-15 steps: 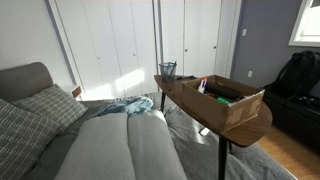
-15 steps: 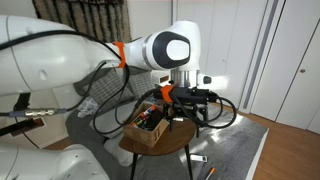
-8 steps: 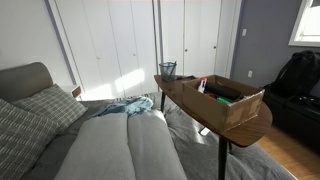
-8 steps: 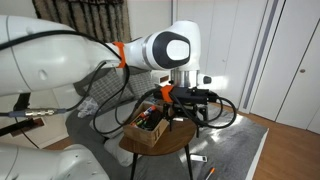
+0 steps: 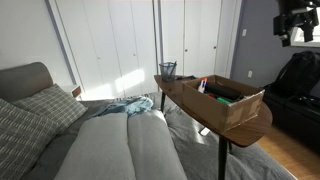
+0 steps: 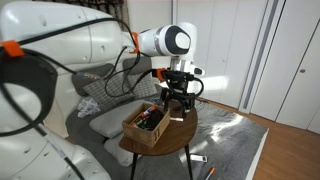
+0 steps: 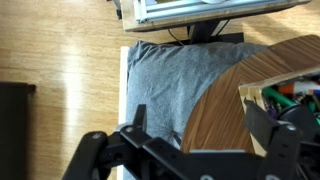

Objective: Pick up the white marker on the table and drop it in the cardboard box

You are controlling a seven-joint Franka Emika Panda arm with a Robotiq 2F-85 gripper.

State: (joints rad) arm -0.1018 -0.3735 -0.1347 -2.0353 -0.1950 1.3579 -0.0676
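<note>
Between the jaws, in the wrist view, only grey rug and the rounded edge of the counter are showing. The two dark fingers are standing wide apart at the bottom of that view, clasping nothing and touching nothing. In both exterior views the jaws are hanging in the air, well above the counter and apart from everything on it. In an exterior view they are sitting under the white arm, over the end of the counter just past the cardboard box.

The cardboard box is resting on the counter with its flaps open, taking up most of the width. Several small things, green and red among them, are lying inside it. In the wrist view one corner of the box is peeking in at the right edge, with coloured items showing in it.

The white marker is lying on the counter just beside the box. A small dark mesh bin is standing on the far end of the counter, apart from the box.

Wooden floor is lying beside the rug. A grey sofa with cushions is filling the near side of the room.
</note>
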